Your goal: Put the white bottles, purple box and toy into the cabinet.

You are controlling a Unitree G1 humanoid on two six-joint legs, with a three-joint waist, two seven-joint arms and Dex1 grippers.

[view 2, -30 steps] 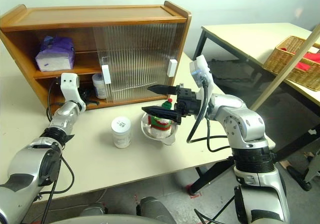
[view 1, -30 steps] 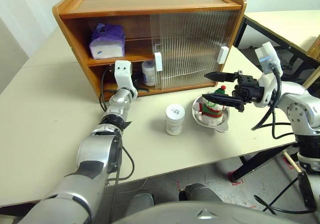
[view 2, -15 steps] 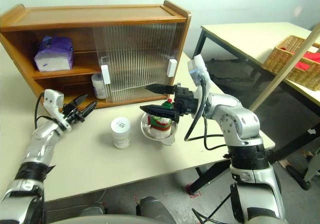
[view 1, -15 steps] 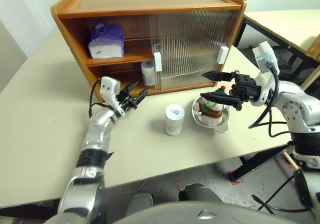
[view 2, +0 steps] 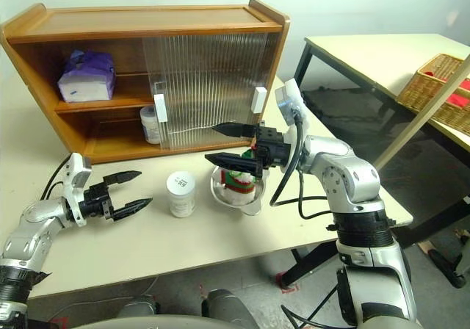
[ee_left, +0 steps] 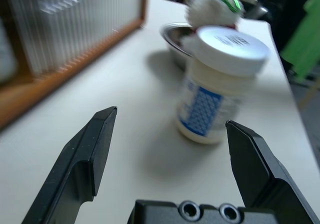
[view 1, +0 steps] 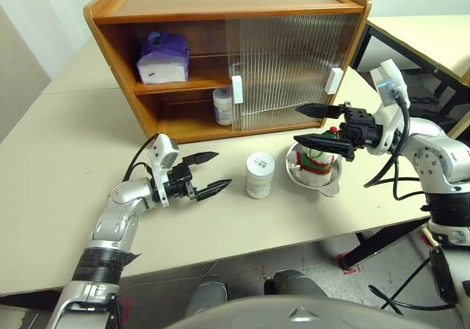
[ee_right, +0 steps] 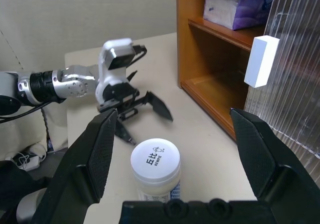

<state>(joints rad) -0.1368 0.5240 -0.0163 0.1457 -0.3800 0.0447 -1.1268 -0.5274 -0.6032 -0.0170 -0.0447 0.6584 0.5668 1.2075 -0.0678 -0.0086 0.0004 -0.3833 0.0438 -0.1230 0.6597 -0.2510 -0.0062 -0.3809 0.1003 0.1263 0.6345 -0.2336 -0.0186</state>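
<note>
Left tool [view 1: 209, 173]: released, black fingers spread wide, low over the surface [view 1: 66, 153], aimed at the jar on the surface and empty.
Right tool [view 1: 312, 125]: released too, fingers wide apart, hovering level just above the toy, grasping nothing.
White bottle on surface [view 1: 259, 175]: upright between left tool and steel bowl, just beside the bowl; squat plastic jar with wide screw cap and small blue label.
White bottle in cabinet [view 1: 222, 106]: standing on the lower shelf, partly behind the edge of the ribbed sliding door [view 1: 283, 68].
Purple box [view 1: 162, 57]: on the upper shelf of the cabinet [view 1: 220, 2], in the open left half.
Toy [view 1: 318, 156]: sitting in the steel bowl [view 1: 320, 178], directly under the right tool.
Jar handling: likely stiff, light to moderate, smooth-sided and somewhat slippery; short and wide, so unlikely to tip but close to the full spread of the fingers.
Jar hold: best across the body just under the cap, fingers on opposite sides at mid-label height; cap rim likely to stop it sliding down.
Toy handling: soft, light plush, compressible; firm squeeze around the sweater middle probably safest, lifting clear of the bowl so the bowl stays behind.
Risk: nudging the jar into the bowl during approach.
</note>
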